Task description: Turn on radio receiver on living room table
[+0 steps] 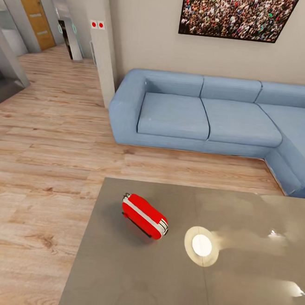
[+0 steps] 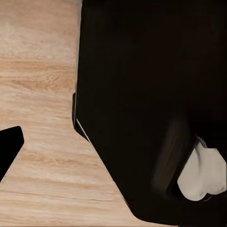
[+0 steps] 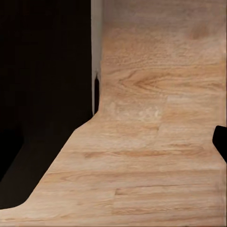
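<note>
The red radio receiver [image 1: 144, 216], with a white trim band, lies at an angle on the left part of the table [image 1: 126, 280], a low grey-taupe glossy top that reaches the head view's near edge. In the left wrist view a black fingertip [image 2: 9, 147] of my left gripper sits far out at the picture's edge over wood floor, beside the robot's dark body [image 2: 151, 94]. In the right wrist view, a black fingertip [image 3: 221, 140] of my right gripper sits equally far out, over floor. Nothing is held in either.
A blue L-shaped sofa [image 1: 212, 116] stands beyond the table under a framed crowd picture [image 1: 236, 13]. Light wood floor [image 1: 44, 161] stretches left of the table towards a wall corner [image 1: 104, 50] and a wooden door [image 1: 33, 8]. A bright lamp reflection [image 1: 202, 245] lies right of the radio.
</note>
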Motion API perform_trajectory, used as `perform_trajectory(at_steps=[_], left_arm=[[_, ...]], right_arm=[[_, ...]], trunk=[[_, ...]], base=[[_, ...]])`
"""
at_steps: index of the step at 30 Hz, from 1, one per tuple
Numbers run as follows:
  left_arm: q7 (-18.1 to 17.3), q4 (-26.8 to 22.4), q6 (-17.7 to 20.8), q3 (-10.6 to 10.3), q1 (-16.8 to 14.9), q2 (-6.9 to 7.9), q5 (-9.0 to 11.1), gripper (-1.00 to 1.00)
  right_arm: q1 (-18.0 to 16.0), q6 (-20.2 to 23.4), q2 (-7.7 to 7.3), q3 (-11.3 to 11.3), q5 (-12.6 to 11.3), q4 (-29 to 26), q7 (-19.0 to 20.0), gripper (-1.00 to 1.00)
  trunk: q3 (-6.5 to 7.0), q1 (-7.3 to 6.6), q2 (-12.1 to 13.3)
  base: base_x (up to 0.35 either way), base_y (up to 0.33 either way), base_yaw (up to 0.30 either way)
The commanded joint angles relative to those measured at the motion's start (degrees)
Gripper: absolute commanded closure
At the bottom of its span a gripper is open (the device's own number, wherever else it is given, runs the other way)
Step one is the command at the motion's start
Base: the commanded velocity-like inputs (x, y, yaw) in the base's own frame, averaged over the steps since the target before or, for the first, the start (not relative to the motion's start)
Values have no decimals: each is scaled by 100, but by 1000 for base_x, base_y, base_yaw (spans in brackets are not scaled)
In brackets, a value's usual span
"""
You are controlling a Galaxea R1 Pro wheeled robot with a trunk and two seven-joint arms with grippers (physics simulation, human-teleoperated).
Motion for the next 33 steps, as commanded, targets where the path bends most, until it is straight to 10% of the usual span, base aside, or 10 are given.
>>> perform_trajectory(at_steps=[1, 12, 19, 33], left_arm=[[-45, -307, 159, -11, 2, 7, 0, -100], [-562, -2450, 1790, -55, 2, 92, -8, -100], [-596, -4030, 3088, -57, 2, 141, -10, -100], [-596, -5811, 4148, -36, -4, 197, -25, -100]], right_arm=[[1, 173, -57, -6, -2, -223, 0, -100], [2, 1793, -516, -96, -3, -2242, 0, -100], [2, 3120, -651, -699, 18, -4058, 0, -100], [-220, 3828, -1168, -890, 44, -5948, -17, -100]], trunk=[[-1, 0, 0], [-1, 0, 0], [-1, 0, 0], [-1, 0, 0]], base=[[0, 0, 0], [0, 0, 0], [0, 0, 0], [0, 0, 0]])
